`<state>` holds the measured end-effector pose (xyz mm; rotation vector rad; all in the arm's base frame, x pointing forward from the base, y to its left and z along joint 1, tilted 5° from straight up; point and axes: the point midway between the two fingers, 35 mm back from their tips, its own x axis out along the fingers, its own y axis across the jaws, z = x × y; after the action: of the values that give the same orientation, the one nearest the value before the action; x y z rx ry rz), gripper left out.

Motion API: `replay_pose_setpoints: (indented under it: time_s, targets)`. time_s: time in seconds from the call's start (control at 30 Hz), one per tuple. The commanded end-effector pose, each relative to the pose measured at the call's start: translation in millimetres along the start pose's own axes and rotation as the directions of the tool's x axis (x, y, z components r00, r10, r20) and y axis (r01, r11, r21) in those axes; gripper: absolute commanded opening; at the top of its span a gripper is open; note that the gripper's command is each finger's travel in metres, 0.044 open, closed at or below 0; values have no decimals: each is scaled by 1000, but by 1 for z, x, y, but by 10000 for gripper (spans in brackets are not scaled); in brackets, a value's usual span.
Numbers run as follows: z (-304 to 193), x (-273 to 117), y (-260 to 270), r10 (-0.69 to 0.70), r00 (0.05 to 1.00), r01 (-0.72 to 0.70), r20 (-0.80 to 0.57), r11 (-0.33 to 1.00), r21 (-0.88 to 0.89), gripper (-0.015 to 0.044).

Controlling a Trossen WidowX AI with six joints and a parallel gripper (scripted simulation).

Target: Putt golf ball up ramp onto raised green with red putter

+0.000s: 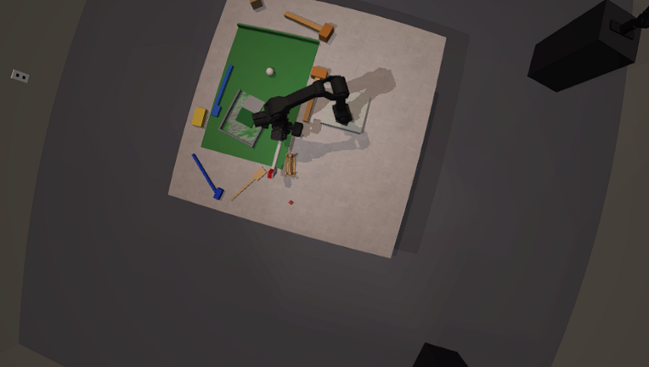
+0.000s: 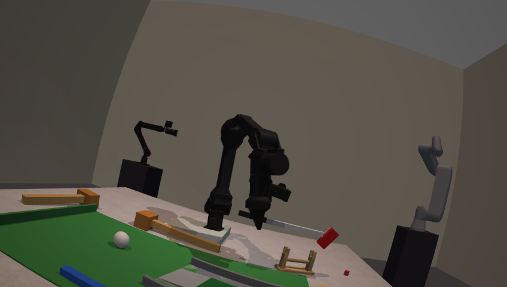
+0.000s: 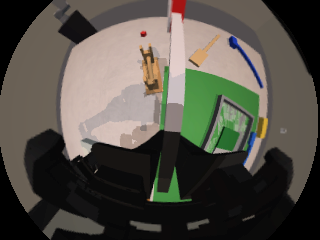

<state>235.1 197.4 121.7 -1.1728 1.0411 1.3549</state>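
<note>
The claw point(image 2: 258, 224) is clamped on the shaft of the red putter point(image 2: 289, 226), which hangs clear of the table with its red head out ahead of the fingers. The pickup step looks done; the next move calls for carrying the head round behind the golf ball point(image 2: 121, 239), which sits well off on the green mat point(image 2: 53, 241). The raised green point(image 1: 244, 118) lies beside the claw, half hidden under the arm. The fingertips' exact contact is hard to make out.
</note>
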Motion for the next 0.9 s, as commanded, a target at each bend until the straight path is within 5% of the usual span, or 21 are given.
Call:
replay_pose_setpoints:
  time_s: [0.0,0.87]
  targets:
    - [-19,-9,-14,-27,1000,28,-7,992,124,0]
    - [-153,-44,-45,-89,991,137,-104,695,706,0]
